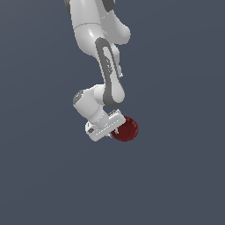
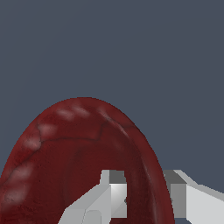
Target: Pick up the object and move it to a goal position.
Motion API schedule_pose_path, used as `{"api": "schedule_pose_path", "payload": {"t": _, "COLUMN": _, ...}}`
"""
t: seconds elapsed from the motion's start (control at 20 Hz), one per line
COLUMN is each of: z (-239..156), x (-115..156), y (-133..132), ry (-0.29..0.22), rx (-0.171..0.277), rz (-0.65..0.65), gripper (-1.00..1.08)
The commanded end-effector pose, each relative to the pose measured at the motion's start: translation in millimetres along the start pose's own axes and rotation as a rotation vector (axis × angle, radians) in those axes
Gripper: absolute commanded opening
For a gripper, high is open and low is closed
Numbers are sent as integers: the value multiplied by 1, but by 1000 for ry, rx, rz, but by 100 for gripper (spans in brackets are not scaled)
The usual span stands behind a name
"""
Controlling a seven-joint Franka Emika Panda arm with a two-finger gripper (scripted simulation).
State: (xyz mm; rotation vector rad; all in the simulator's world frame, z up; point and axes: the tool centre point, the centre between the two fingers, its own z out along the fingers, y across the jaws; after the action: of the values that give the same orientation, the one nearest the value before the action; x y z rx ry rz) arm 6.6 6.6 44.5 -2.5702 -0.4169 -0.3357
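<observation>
In the exterior view, you are looking at the arm reaching down with its tool (image 1: pixel 115 130) meeting the dark red bowl (image 1: pixel 126 129) on the exterior view's right side of the white hand. The bowl is showing tilted, its round face turned toward the camera, so it is probably hanging off the desk (image 1: pixel 176 176) already, though no shadow is confirming that.

In the wrist view, you are seeing the tool (image 2: pixel 146 197) partly open, one finger inside the bowl (image 2: pixel 65 162) and one outside, pinching the thin rim. The grasp is looking done; no goal marker is showing, so how much carrying remains cannot be told.
</observation>
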Motion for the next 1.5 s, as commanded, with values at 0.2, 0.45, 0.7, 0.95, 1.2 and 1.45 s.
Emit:
{"api": "schedule_pose_path", "payload": {"t": 0.2, "z": -15, "x": 0, "y": 2, "ry": 0, "rx": -1, "rz": 1, "gripper": -100}}
{"api": "schedule_pose_path", "payload": {"t": 0.45, "z": -44, "x": -1, "y": 4, "ry": 0, "rx": -2, "rz": 1, "gripper": -100}}
{"api": "schedule_pose_path", "payload": {"t": 0.7, "z": -88, "x": -2, "y": 8, "ry": -1, "rx": -2, "rz": 1, "gripper": -100}}
{"api": "schedule_pose_path", "payload": {"t": 0.95, "z": -142, "x": -3, "y": 13, "ry": -2, "rx": -3, "rz": 1, "gripper": -100}}
{"api": "schedule_pose_path", "payload": {"t": 1.2, "z": -198, "x": -4, "y": 17, "ry": -3, "rx": -3, "rz": 1, "gripper": -100}}
{"api": "schedule_pose_path", "payload": {"t": 1.45, "z": -252, "x": -4, "y": 22, "ry": -3, "rx": -3, "rz": 1, "gripper": -100}}
